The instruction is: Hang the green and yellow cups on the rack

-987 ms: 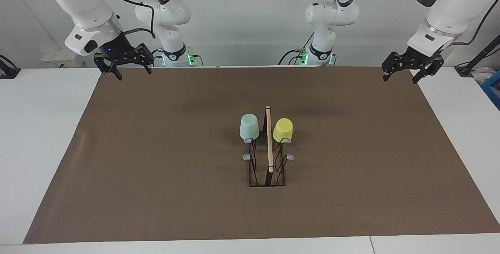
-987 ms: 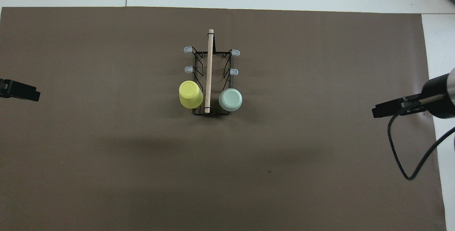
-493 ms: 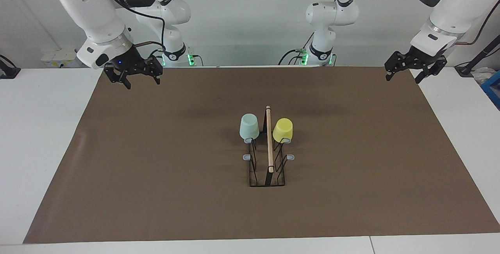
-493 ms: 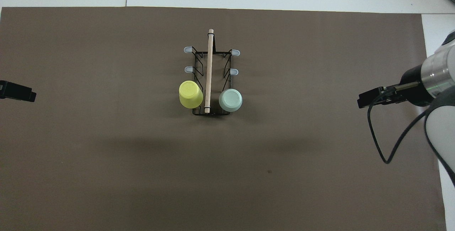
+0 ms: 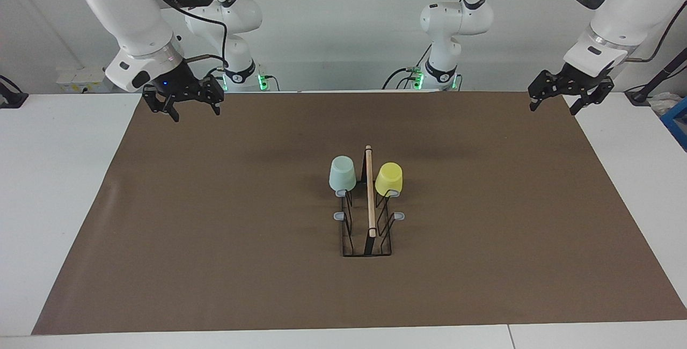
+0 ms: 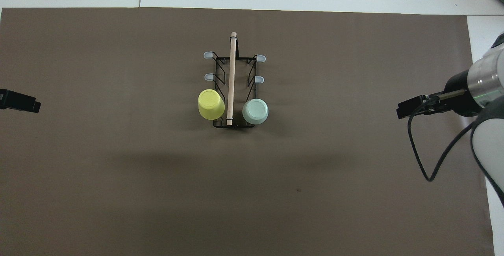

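The green cup (image 5: 342, 174) and yellow cup (image 5: 389, 179) sit upside down on the rack (image 5: 368, 231), well apart from both hands. Either could probably slip off if bumped. The right hand (image 5: 182, 103) and left hand (image 5: 566, 93) hover released, empty, over the mat's (image 5: 214, 231) corners.
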